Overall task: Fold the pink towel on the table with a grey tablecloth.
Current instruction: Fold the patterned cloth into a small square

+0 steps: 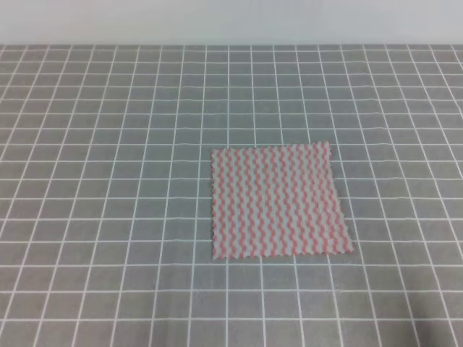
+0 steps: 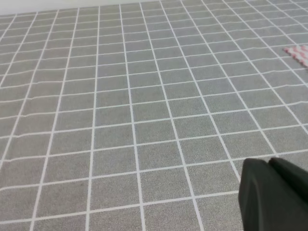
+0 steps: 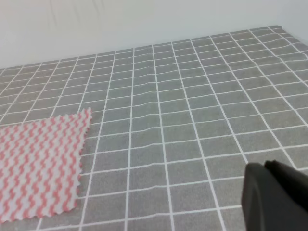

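Note:
The pink towel (image 1: 278,201) lies flat and unfolded on the grey tablecloth (image 1: 108,181), a little right of the middle of the table. In the left wrist view only its corner (image 2: 298,53) shows, at the far right edge. In the right wrist view its right part (image 3: 38,163) lies at the lower left. Neither gripper shows in the exterior view. A black part of the left gripper (image 2: 274,197) fills the lower right corner of its wrist view, over bare cloth. A black part of the right gripper (image 3: 274,197) does the same, well right of the towel. Both jaws are hidden.
The grid-printed tablecloth (image 2: 144,120) covers the whole table, with slight ripples (image 3: 144,110) in it. A pale wall (image 3: 144,24) runs along the far edge (image 1: 231,45).

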Controlling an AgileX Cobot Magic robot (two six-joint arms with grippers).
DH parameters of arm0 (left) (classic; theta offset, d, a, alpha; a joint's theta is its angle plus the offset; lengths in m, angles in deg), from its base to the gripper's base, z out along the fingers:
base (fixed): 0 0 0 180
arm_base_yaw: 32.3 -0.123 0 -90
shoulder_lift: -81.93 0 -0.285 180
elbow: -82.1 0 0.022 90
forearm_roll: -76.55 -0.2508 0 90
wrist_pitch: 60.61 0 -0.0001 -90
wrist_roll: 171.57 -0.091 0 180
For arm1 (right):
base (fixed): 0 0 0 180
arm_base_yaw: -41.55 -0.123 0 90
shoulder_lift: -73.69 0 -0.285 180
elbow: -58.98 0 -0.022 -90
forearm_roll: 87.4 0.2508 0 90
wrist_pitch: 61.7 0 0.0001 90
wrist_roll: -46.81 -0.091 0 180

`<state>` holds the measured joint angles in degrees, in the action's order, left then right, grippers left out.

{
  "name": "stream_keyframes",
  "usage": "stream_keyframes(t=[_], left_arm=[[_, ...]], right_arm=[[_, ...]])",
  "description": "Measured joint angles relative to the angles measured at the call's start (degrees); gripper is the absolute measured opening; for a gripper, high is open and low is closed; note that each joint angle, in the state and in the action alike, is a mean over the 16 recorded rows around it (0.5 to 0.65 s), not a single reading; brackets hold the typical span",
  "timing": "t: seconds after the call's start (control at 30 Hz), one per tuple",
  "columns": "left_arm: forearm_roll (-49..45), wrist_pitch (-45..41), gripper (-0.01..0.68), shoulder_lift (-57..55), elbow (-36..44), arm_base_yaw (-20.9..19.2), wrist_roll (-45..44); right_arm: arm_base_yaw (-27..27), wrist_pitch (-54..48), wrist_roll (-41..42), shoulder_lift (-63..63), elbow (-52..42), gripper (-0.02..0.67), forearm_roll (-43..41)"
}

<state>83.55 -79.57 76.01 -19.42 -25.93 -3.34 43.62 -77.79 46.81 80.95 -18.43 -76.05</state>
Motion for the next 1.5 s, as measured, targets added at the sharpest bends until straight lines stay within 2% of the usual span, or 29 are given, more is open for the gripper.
stream_keyframes(t=[0.77,0.97,1.17,1.5], left_arm=[[-1.6,-0.1,-0.002,-0.4,-0.3,0.0,0.0],[1.6,2.7,-0.002,-0.1,-0.2,0.0,0.2],[12.5,10.3,-0.002,0.0,-0.1,0.0,1.0],[42.1,25.1,-0.002,-0.1,-0.2,0.0,4.1]], right_arm=[[0.0,0.0,0.0,0.2,-0.1,-0.018,5.7],[0.0,0.0,0.0,0.2,-0.1,-0.018,8.3],[0.0,0.0,0.0,0.2,-0.1,-0.018,18.4],[0.0,0.6,0.0,0.1,0.0,-0.018,44.6]])
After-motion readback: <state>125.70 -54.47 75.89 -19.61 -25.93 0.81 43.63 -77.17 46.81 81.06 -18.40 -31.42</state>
